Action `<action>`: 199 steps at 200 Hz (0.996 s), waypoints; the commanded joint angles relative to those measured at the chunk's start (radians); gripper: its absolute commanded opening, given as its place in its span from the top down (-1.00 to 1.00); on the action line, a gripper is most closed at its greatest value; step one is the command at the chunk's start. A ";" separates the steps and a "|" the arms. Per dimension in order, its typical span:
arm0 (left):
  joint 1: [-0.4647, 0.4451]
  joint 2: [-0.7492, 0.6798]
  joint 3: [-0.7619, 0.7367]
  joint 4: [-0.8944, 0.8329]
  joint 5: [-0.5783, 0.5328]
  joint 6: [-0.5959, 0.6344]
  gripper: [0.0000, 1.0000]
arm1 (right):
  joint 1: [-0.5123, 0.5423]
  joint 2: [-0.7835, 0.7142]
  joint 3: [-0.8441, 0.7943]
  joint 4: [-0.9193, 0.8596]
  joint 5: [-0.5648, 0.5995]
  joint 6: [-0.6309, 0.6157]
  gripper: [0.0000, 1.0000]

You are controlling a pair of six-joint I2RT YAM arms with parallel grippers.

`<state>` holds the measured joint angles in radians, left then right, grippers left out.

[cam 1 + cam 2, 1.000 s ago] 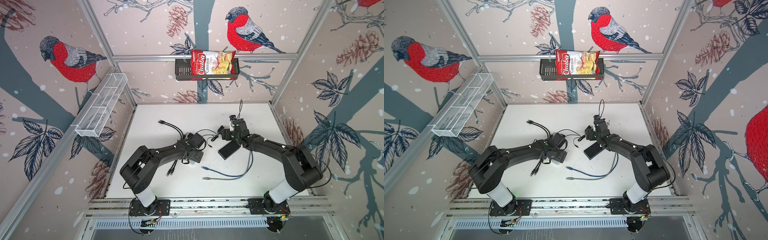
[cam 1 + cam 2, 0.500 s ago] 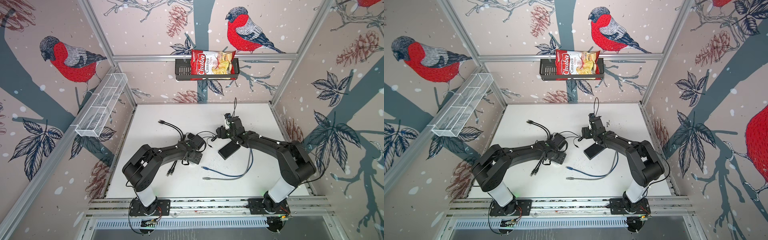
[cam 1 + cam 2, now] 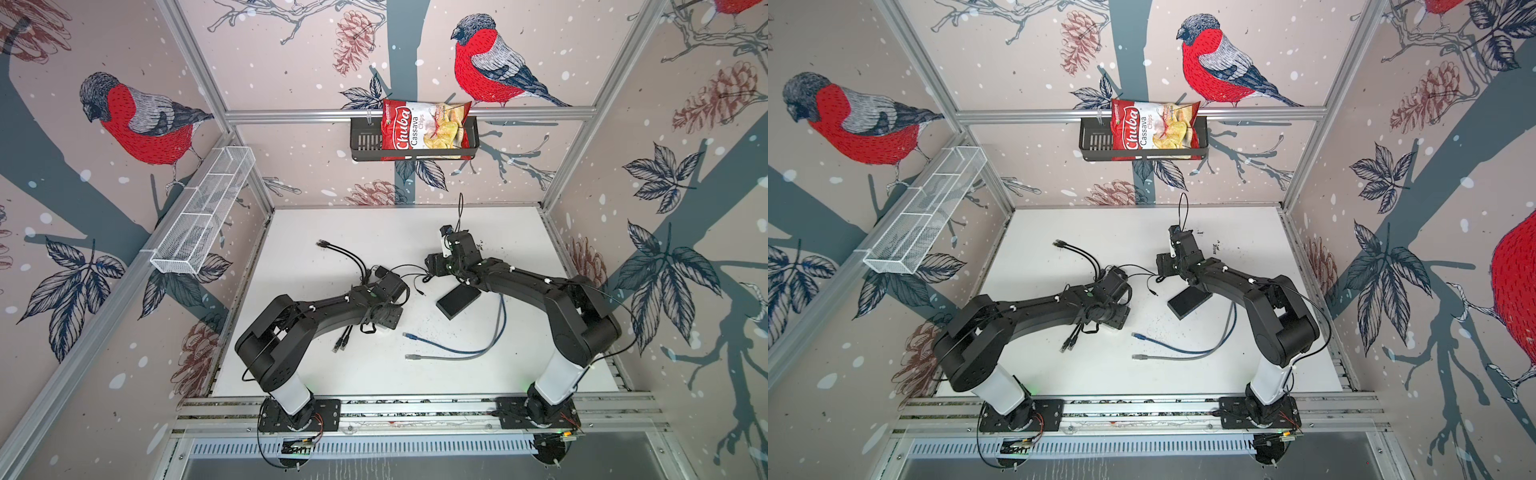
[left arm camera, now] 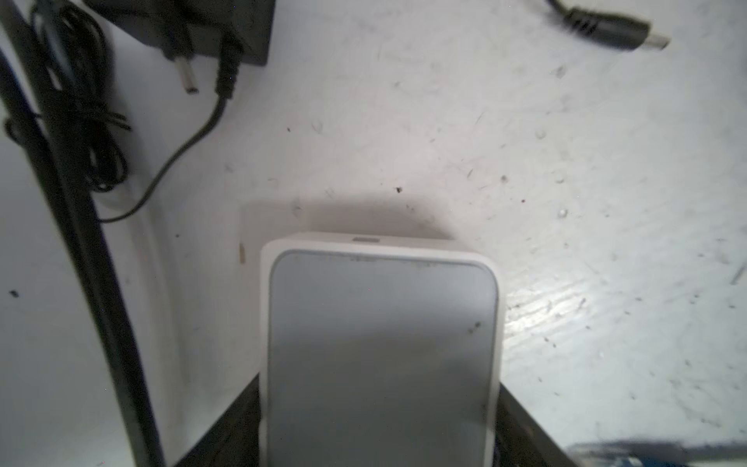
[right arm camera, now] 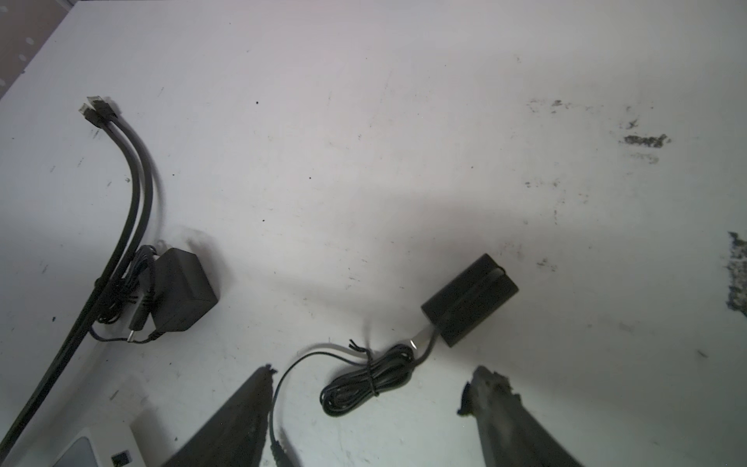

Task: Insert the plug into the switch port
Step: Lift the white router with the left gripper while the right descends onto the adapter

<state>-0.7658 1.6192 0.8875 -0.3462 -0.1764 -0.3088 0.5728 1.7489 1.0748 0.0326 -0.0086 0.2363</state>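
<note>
- The left claw (image 4: 378, 388) is closed around the white switch (image 4: 380, 343), with its dark fingers (image 4: 226, 428) against both long sides. I judge this grip is for picking the switch up and carrying it.
- The switch's free edge faces away from the claw and has a small grey slot (image 4: 366, 239) in it. Whether that is the intended port, I cannot tell.
- The plug (image 4: 606, 26), a black barrel with a bare metal tip, lies loose on the surface, well apart from the switch and held by nothing.
- The right claw (image 5: 376, 372) hangs open above the bundled cable (image 5: 368, 380) of a black adapter (image 5: 469, 299). The plug's thin lead (image 5: 299, 359) runs out between its fingers, so I judge the claw is placed to come down on that lead.
- A second adapter (image 5: 182, 295) and a flat black box (image 3: 458, 300) lie nearby, untouched.
- Insertion has not begun: the plug must first be picked up and aimed at the switch.
</note>
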 commanded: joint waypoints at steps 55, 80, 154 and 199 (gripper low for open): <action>0.000 -0.264 -0.157 0.186 -0.246 -0.105 -0.08 | 0.039 0.052 0.070 0.009 -0.046 0.021 -0.46; 0.016 -0.357 -0.202 0.196 -0.318 -0.138 -0.11 | 0.071 0.072 0.091 0.013 -0.038 0.024 -0.41; 0.152 -0.558 -0.320 0.242 -0.261 -0.197 -0.14 | 0.175 0.179 0.209 -0.021 -0.092 0.031 -0.08; 0.159 -0.547 -0.313 0.239 -0.246 -0.195 -0.14 | 0.238 0.271 0.326 -0.092 -0.106 0.032 0.13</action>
<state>-0.6098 1.0683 0.5709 -0.1619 -0.4274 -0.4973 0.7872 1.9839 1.3487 -0.0071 -0.0998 0.2615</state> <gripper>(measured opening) 0.710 0.442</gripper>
